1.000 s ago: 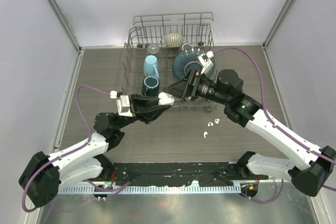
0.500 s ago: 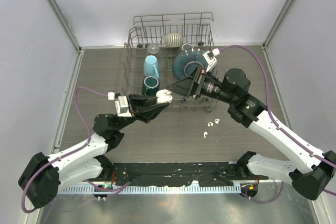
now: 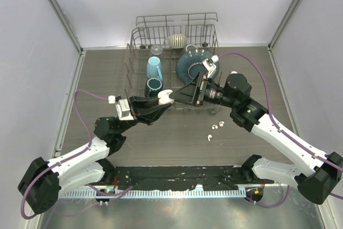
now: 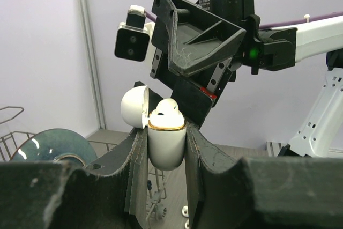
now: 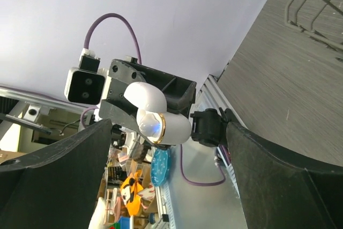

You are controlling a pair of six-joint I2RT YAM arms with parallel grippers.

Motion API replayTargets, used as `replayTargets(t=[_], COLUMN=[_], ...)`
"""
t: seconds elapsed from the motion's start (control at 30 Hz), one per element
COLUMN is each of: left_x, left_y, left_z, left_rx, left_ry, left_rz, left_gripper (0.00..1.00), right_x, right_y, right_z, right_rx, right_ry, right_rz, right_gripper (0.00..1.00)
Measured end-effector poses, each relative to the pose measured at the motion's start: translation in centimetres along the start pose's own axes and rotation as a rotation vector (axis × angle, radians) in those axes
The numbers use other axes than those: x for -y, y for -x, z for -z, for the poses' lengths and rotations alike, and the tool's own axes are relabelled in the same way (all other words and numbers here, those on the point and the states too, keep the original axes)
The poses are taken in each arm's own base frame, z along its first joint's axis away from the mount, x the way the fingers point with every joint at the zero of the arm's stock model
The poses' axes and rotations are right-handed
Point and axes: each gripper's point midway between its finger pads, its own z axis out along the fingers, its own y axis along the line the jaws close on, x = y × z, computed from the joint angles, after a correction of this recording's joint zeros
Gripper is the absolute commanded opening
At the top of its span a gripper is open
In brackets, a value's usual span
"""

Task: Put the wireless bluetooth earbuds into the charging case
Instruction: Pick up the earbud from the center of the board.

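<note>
My left gripper (image 3: pixel 166 101) is shut on a white charging case (image 3: pixel 165 96) and holds it upright above the table. In the left wrist view (image 4: pixel 166 132) the case (image 4: pixel 166 151) sits between both fingers, its lid (image 4: pixel 133 106) hinged open, with a white earbud (image 4: pixel 165 112) seated in the top. My right gripper (image 3: pixel 185 91) is open and empty, just right of the case and facing it. In the right wrist view (image 5: pixel 169 159) the case (image 5: pixel 177 127) shows between its spread fingers. Three loose earbuds (image 3: pixel 215 127) lie on the table to the right.
A wire dish rack (image 3: pixel 138 41) stands behind the grippers. It holds a light blue cup (image 3: pixel 154 68), a dark teal mug (image 3: pixel 154 86), a teal bowl (image 3: pixel 192 64), a glass (image 3: pixel 156 50) and a striped round object (image 3: pixel 177 40). Metal rails edge the table.
My right gripper drew back from the case to the right, then came back a little. My left gripper shifted slightly left and up, still holding the case.
</note>
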Motion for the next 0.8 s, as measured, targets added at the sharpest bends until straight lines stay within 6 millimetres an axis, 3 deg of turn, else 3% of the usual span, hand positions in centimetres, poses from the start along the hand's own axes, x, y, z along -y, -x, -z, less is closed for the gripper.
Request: replayTargets(t=[0.4, 0.8], left_x=[0.0, -0.2], left_y=[-0.1, -0.7], left_z=[0.0, -0.1], left_rx=[-0.004, -0.016], left_ry=[0.001, 0.004], left_rz=[-0.002, 0.004], left_gripper=[0.0, 0.0], right_x=[-0.3, 0.1], right_y=[-0.2, -1.0], right_z=[-0.9, -1.2], right_rx=[-0.037, -0.086], right_ry=[0.044, 0.047], right_rz=[-0.045, -0.077], right_gripper=[0.75, 0.44])
